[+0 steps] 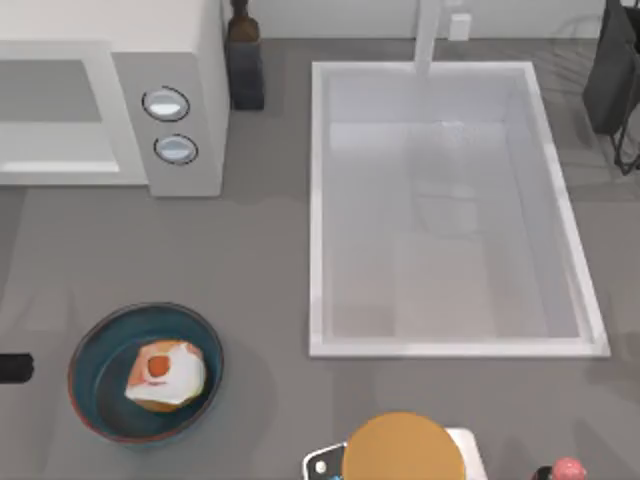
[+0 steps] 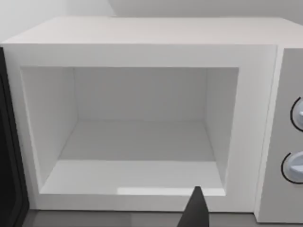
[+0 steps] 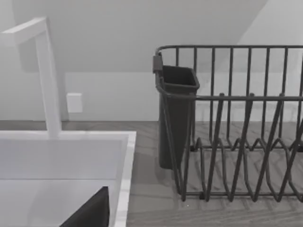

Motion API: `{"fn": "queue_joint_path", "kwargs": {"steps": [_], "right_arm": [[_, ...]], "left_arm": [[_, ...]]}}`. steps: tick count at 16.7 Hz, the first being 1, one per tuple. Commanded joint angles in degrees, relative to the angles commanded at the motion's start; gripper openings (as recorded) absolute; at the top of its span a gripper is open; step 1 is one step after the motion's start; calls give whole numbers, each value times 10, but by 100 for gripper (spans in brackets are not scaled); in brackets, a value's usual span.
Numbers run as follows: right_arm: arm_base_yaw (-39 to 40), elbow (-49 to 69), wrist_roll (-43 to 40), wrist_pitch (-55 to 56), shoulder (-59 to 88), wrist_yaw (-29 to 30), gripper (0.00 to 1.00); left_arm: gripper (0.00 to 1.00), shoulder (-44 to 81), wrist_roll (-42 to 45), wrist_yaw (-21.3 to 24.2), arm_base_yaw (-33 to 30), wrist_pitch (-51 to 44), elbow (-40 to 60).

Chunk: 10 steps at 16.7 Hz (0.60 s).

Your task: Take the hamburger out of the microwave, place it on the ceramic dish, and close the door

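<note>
The hamburger (image 1: 165,375) lies inside the ceramic dish (image 1: 92,345), which rests on the counter at the front left. Behind it stands the white microwave (image 1: 170,40) with its cavity (image 2: 137,142) open and nothing in it. The door (image 2: 7,142) is swung open; it appears as a dark strip at the edge of the left wrist view. My left gripper (image 2: 194,213) faces the cavity from the front, a short way off. A dark bit of my left arm (image 1: 15,368) shows beside the dish. My right gripper (image 3: 90,215) faces the sink's right edge and the dish rack, far from the dish.
A big white sink (image 1: 320,200) with a faucet (image 1: 428,35) takes up the middle and right. A dark dish rack (image 3: 236,123) stands at the back right. A dark bottle (image 1: 243,55) stands beside the microwave. An orange-tan disc (image 1: 405,447) lies at the front edge.
</note>
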Motion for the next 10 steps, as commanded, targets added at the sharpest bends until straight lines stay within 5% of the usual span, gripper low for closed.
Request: {"fn": "queue_joint_path", "kwargs": {"steps": [3, 10], "right_arm": [[0, 0, 0, 0, 0, 0, 100], [0, 0, 0, 0, 0, 0, 100]], "left_arm": [[2, 0, 0, 0, 0, 0, 0], [0, 0, 0, 0, 0, 0, 0]]}}
